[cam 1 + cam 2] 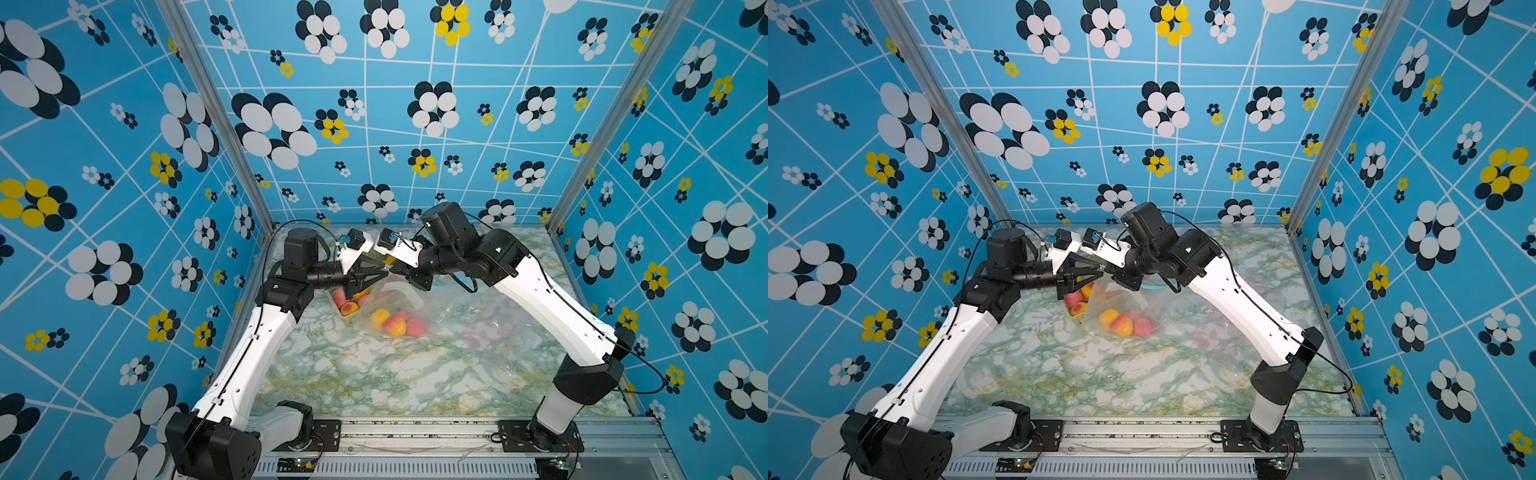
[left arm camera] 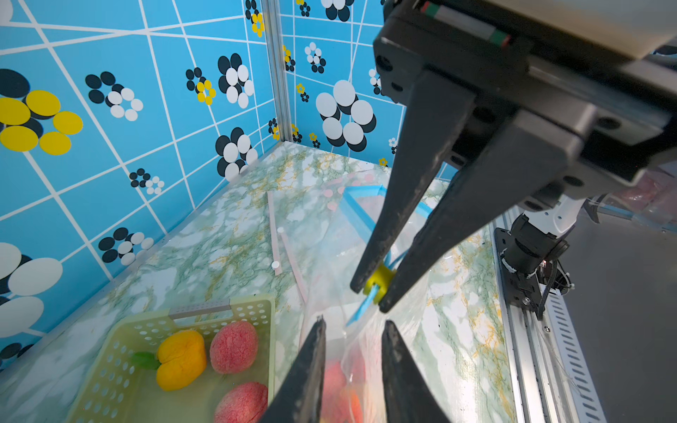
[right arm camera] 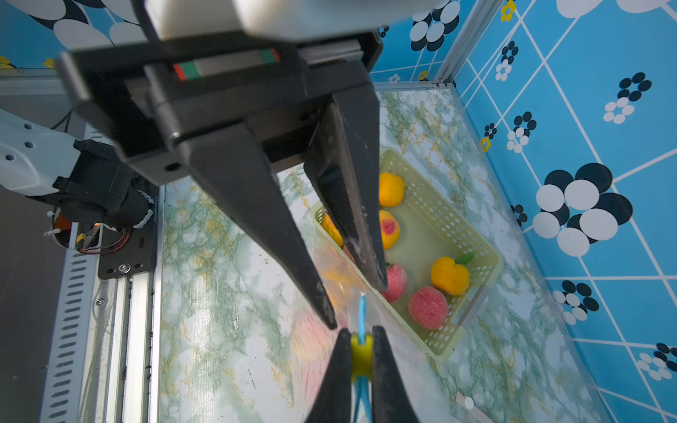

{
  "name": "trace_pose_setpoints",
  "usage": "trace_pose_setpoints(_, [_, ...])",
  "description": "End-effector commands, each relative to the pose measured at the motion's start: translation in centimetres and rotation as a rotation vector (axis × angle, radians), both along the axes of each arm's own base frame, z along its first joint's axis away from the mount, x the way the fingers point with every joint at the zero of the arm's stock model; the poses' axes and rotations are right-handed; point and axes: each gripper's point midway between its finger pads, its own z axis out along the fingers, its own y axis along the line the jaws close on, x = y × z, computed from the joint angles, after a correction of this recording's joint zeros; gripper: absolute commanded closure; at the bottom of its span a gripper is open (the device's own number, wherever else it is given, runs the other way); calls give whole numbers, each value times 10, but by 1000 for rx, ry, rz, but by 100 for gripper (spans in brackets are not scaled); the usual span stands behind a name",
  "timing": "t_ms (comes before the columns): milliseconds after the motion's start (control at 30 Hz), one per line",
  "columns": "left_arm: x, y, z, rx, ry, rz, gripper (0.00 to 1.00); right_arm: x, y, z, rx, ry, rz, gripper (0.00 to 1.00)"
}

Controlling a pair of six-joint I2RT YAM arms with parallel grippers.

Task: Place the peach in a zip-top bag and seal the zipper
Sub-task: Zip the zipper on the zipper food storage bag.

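The right gripper [image 2: 370, 298] clamps the yellow slider [image 2: 379, 280] on the bag [image 2: 366, 344]; the left gripper [image 2: 354, 322], jaws parted, straddles its top edge.

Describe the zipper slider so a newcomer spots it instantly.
Find the clear bag beside the green basket on the marble table. On its blue zip track, the right gripper's fingers pinch the slider: a small yellow clip, unlike the round peaches nearby.

Lab test cell, printed walls [image 1: 415, 124], aluminium rail [image 1: 415, 432]
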Motion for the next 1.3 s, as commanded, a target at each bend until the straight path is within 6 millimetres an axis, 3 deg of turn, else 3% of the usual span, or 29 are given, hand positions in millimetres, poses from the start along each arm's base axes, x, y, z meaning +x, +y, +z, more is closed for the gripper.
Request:
trace_pose_setpoints(0, [-3,-2,5,-4,-40,-54,71,-11,-5,11,20,3,28,94])
trace_pose_setpoints(467, [-3,-7,12,-18,-78,-117,74,-15,-3,7,18,27,49,94])
trace_pose_setpoints(633, [-2,-7,17,-28,-88,-117,87,-18,-5,8,20,33,57,94])
trace_pose_setpoints(733, [-4,-7,19,-30,-95,-118,100,-19,-6,9,17,31,56,93])
trace_pose_setpoints(1267, [-2,4,27,-56,-134,-36,100,-13,-27,1,-8,31,0,88])
